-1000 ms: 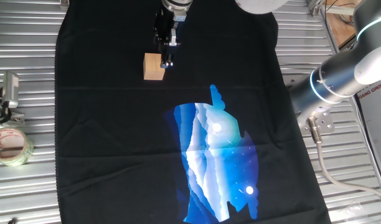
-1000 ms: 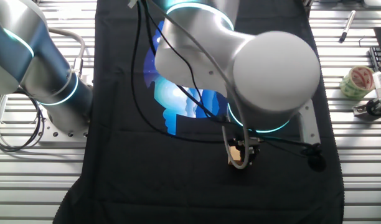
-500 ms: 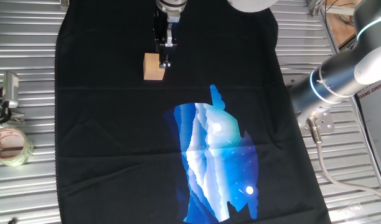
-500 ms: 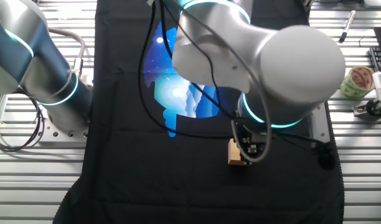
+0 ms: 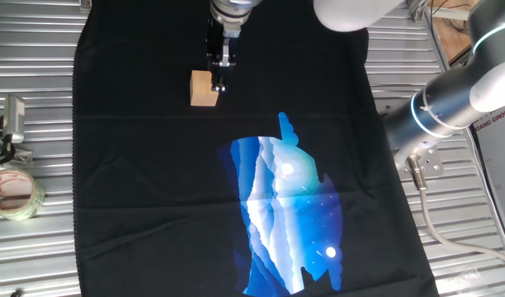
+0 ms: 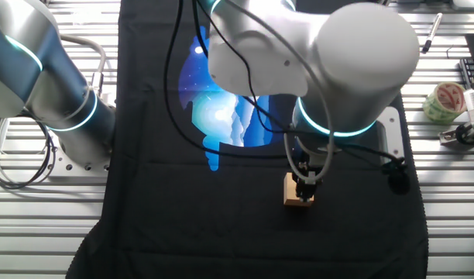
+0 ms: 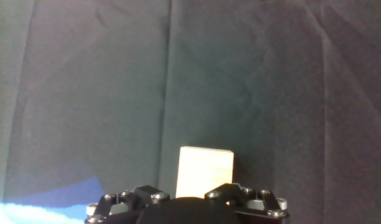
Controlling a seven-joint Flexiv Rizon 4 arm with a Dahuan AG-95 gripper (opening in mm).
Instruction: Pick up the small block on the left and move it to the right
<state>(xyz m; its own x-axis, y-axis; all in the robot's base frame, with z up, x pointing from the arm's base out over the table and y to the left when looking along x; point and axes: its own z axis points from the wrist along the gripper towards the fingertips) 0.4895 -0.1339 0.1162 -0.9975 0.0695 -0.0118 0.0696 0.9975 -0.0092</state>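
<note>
The small block [image 5: 204, 88] is pale bare wood, matt, with faint grain lines on the face seen in the hand view [image 7: 205, 172]. It sits on a black cloth [image 5: 137, 181], matt and softly creased, carrying a glossy-looking blue and white print [image 5: 290, 219]. Under the cloth the table [image 5: 38, 247] is ribbed metal slats with a dull silver sheen. The arm [image 6: 314, 54] has smooth, satin grey shells, while the gripper [image 5: 219, 74] is dark metal with shiny screw heads. The roll of tape [image 5: 13, 194] looks like clear, glossy plastic.
</note>
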